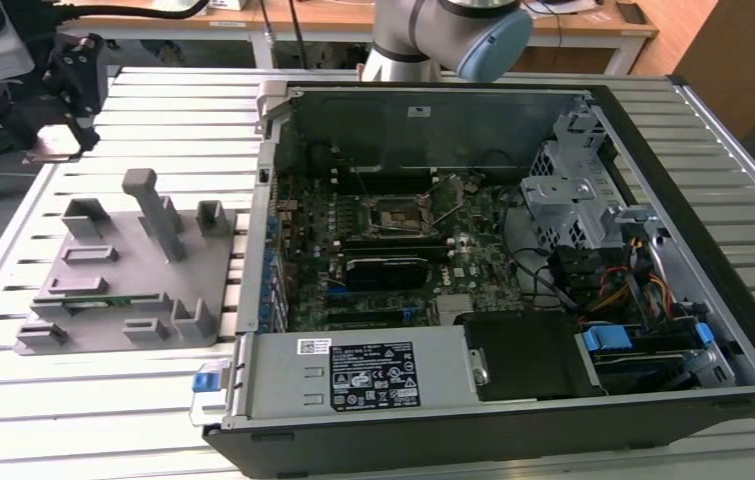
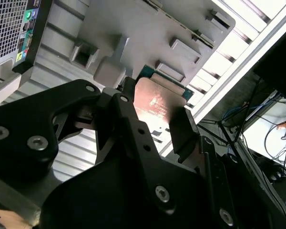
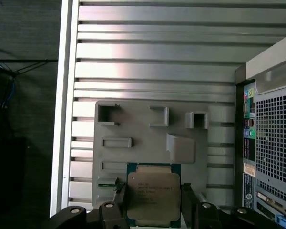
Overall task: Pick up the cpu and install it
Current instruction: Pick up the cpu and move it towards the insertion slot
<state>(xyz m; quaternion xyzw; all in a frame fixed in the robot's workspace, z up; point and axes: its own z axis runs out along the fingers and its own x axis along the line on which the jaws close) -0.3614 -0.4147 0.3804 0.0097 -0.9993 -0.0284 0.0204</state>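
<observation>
Firmly, the hand [image 3: 153, 200] clamps the cpu [image 3: 153, 191], fingers [image 3: 120, 202] pressing opposite edges.

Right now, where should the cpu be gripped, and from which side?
By two opposite thin edges, approaching square to its metal top. The cpu is a thin flat square, so only the edges offer purchase; the gripper pinches it exactly so in both wrist views.

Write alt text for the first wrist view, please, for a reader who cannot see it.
The end effector grips a square, silvery cpu by two opposite edges, over a grey tray with several slots. The tray lies on a ribbed metal table, beside the perforated back of a computer case.
</observation>
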